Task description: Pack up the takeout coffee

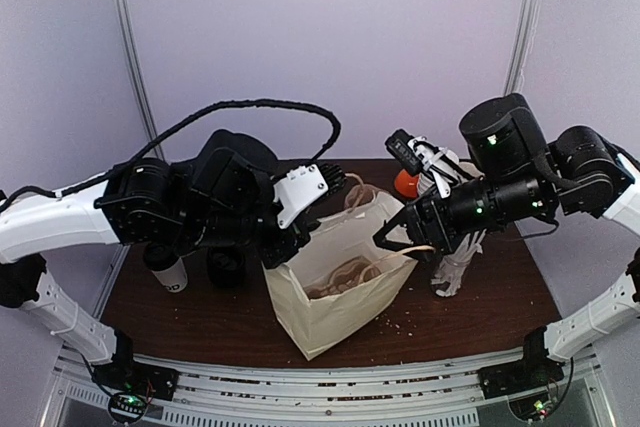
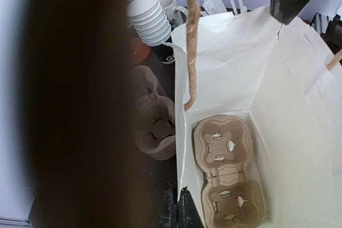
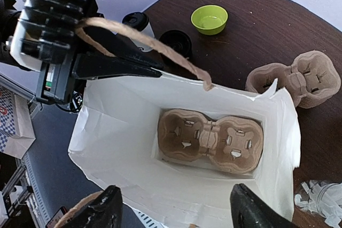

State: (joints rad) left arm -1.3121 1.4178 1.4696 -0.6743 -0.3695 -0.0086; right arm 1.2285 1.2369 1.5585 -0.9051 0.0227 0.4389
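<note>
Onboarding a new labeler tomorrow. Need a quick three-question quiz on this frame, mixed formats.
1. True or false: the takeout coffee is already inside the white paper bag.
2. What lies on the bag's floor? A) loose napkins B) a two-cup cardboard carrier C) a sandwich
3. Fill in: the left gripper is shut on the bag's ____.

Key: 1 false, the cup stands outside the bag, under the left arm. 2 B. 3 rim.

No legible text anywhere (black print on the takeout coffee (image 1: 171, 274) too blurred)
</note>
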